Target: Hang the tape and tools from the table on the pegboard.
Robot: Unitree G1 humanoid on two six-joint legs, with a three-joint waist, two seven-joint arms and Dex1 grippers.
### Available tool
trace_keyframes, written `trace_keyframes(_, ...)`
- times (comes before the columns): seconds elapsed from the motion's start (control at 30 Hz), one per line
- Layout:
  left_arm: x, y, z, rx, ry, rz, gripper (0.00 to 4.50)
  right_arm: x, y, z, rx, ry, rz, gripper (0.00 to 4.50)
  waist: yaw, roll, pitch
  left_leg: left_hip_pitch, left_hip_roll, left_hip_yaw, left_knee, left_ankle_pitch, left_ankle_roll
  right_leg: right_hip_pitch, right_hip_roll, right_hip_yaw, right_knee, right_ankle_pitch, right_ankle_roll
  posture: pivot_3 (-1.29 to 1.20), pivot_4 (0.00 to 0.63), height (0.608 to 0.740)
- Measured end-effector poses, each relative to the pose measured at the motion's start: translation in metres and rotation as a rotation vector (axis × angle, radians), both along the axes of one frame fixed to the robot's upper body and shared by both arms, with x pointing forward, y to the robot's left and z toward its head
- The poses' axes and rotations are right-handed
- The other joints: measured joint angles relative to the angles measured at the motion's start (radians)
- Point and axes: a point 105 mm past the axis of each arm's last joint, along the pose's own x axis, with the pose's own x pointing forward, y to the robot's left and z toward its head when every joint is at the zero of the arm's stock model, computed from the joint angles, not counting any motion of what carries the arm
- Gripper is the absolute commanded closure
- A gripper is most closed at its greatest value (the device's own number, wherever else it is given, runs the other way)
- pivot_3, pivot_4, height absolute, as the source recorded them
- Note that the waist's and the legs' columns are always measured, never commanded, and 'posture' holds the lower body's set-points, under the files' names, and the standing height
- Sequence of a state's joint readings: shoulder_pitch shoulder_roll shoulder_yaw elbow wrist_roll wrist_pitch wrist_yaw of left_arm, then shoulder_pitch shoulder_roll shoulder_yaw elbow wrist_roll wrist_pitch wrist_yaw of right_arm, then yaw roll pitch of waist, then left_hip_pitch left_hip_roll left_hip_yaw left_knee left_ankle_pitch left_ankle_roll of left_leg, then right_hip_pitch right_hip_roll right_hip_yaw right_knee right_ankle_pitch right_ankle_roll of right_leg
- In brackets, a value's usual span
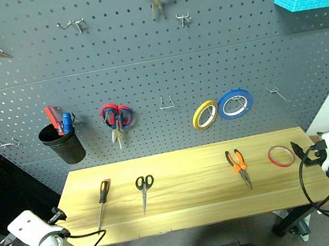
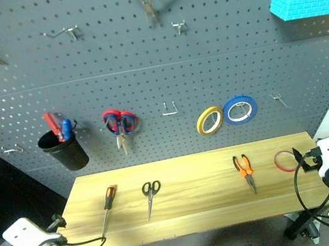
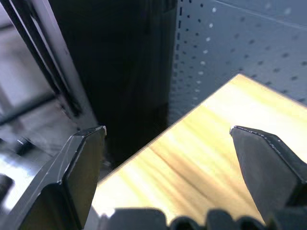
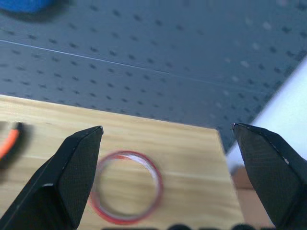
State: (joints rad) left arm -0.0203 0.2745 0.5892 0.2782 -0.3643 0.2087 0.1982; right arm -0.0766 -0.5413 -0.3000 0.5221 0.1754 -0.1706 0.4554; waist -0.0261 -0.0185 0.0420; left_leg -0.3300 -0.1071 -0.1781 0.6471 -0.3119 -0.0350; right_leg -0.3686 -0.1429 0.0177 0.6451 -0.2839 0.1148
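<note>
red tape (image 4: pixel 125 186) — flat on table (image 1: pixel 192 207), just ahead of right pincer (image 4: pixel 168 132) | both pincers agape, seemingly empty

Yellow roll (image 1: pixel 204 114), blue roll (image 1: pixel 235 103), red-and-blue scissors (image 1: pixel 116 118), black cup (image 1: pixel 63 142), possibly pens inside

Your head stereo pair looks forward and down from front of table (image 1: pixel 193 213), facing pegboard (image 1: pixel 142 69); both eyes share whole tabletop and board. Your left wrist view sits close over table's left end, facing board's edge. Your right wrist view looks close at red tape (image 4: pixel 125 187), board behind.
</note>
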Motion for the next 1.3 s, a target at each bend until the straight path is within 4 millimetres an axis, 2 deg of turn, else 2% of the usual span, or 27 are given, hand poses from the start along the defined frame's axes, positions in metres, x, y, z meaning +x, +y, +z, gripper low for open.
trace_keyframes(0.2,0.039,-0.041,0.04,-0.035,-0.179,-0.219,0.04,0.0,0.016,0.014,-0.004,0.013,0.046,0.0,0.003,0.001,0.03,-0.002,0.0,0.0,0.0,-0.001,0.001,0.002,0.0,0.0,0.0,0.0,-0.001,-0.06,0.132,0.74)
trace_keyframes(0.33,0.068,-0.094,0.06,0.076,-0.128,-0.58,0.04,-0.002,0.029,0.018,-0.023,0.083,0.093,0.0,-0.001,0.004,0.065,-0.004,0.001,0.003,0.0,0.0,0.001,0.0,0.001,0.001,0.0,0.001,-0.001,-0.08,0.179,0.74)
trace_keyframes(0.4,0.074,-0.122,0.061,0.112,-0.066,-0.756,0.04,-0.002,0.036,0.022,-0.034,0.115,0.128,0.0,-0.003,0.007,0.083,-0.005,0.001,0.003,0.0,0.0,0.001,-0.001,0.001,0.002,0.0,0.001,-0.001,-0.09,0.201,0.74)
trace_keyframes(0.5,0.078,-0.155,0.057,0.201,0.066,-0.998,0.04,-0.003,0.045,0.028,-0.063,0.171,0.192,0.0,-0.008,0.009,0.111,-0.01,0.003,0.005,0.0,0.0,0.0,-0.007,0.002,0.001,0.0,0.002,-0.003,-0.11,0.226,0.74)
trace_keyframes(0.6,0.081,-0.196,0.06,0.231,0.102,-1.236,0.04,-0.001,0.057,0.03,-0.067,0.227,0.247,0.0,-0.011,0.008,0.128,-0.02,0.013,0.007,0.002,0.001,-0.001,-0.016,0.003,0.0,0.0,0.003,-0.005,-0.13,0.257,0.74)
trace_keyframes(0.77,0.082,-0.259,0.086,0.276,0.043,-1.632,0.04,0.02,0.072,0.039,-0.055,0.276,0.283,0.0,-0.023,0.009,0.17,-0.033,0.014,0.009,0.011,0.001,-0.001,-0.022,0.004,-0.003,0.001,0.006,-0.007,-0.13,0.287,0.74)
trace_keyframes(0.87,0.08,-0.291,0.106,0.311,-0.039,-1.822,0.04,0.036,0.071,0.037,-0.062,0.321,0.264,0.0,-0.029,0.008,0.194,-0.035,0.014,0.011,0.015,0.0,-0.001,-0.023,0.004,-0.003,0.0,0.009,-0.006,-0.13,0.307,0.74)
trace_keyframes(0.97,0.083,-0.315,0.123,0.345,-0.13,-1.951,0.04,0.048,0.064,0.026,-0.074,0.391,0.243,0.0,-0.031,0.006,0.211,-0.036,0.014,0.013,0.016,0.001,-0.001,-0.023,0.004,-0.003,0.0,0.01,-0.006,-0.13,0.318,0.74)
trace_keyframes(1.07,0.086,-0.332,0.136,0.365,-0.228,-2.004,0.04,0.056,0.057,0.018,-0.083,0.445,0.228,0.0,-0.032,0.004,0.227,-0.037,0.014,0.015,0.016,0.001,-0.001,-0.025,0.004,-0.003,0.0,0.01,-0.005,-0.11,0.333,0.74)
trace_keyframes(1.17,0.084,-0.351,0.152,0.365,-0.32,-2.06,0.04,0.063,0.047,0.012,-0.094,0.483,0.195,0.0,-0.036,0.003,0.233,-0.052,0.014,0.015,0.02,0.001,-0.001,-0.039,0.004,-0.003,0.003,0.011,-0.004,-0.11,0.344,0.74)
trace_keyframes(1.3,0.075,-0.363,0.15,0.337,-0.315,-2.144,0.04,0.071,0.039,0.009,-0.105,0.519,0.179,0.0,-0.042,0.001,0.243,-0.054,0.014,0.017,0.019,0.001,-0.001,-0.041,0.003,-0.003,0.002,0.011,-0.004,-0.1,0.347,0.74)
